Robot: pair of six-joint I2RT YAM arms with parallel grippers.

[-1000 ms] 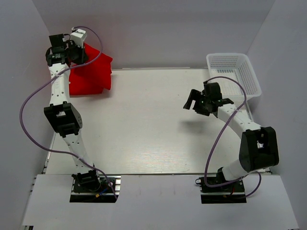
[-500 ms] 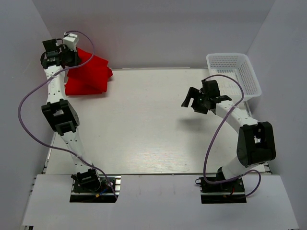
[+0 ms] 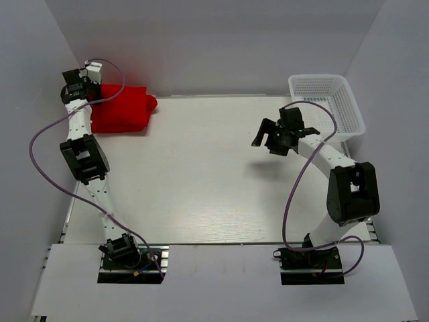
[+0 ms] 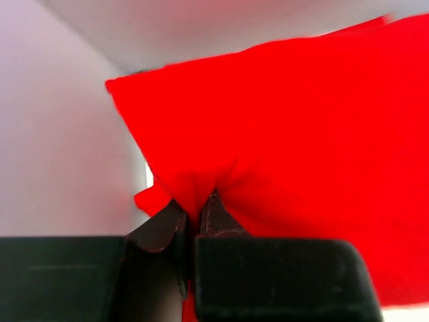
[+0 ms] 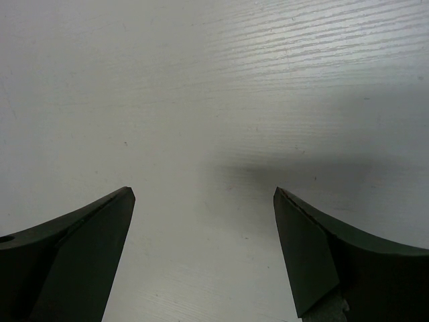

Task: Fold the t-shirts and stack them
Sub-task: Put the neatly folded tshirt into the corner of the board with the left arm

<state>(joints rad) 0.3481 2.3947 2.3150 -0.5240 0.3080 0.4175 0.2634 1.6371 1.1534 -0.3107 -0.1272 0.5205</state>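
A bright red t-shirt (image 3: 124, 107) lies bunched in the far left corner of the table. My left gripper (image 3: 86, 92) is at its far left edge, shut on a pinch of the red cloth. In the left wrist view the red t-shirt (image 4: 301, 127) fills most of the frame and my left gripper (image 4: 194, 204) has cloth gathered between its closed jaws. My right gripper (image 3: 267, 142) hovers open and empty over bare table right of centre. In the right wrist view my right gripper (image 5: 204, 194) shows only white tabletop between its wide-apart fingers.
A white plastic mesh basket (image 3: 328, 104) stands at the far right corner of the table (image 3: 201, 174). White walls close in the left, back and right sides. Purple cables loop beside both arms.
My left gripper has moved left and down with the red cloth, and the raised shirt has dropped lower and flatter. My right gripper has shifted slightly left and farther away.
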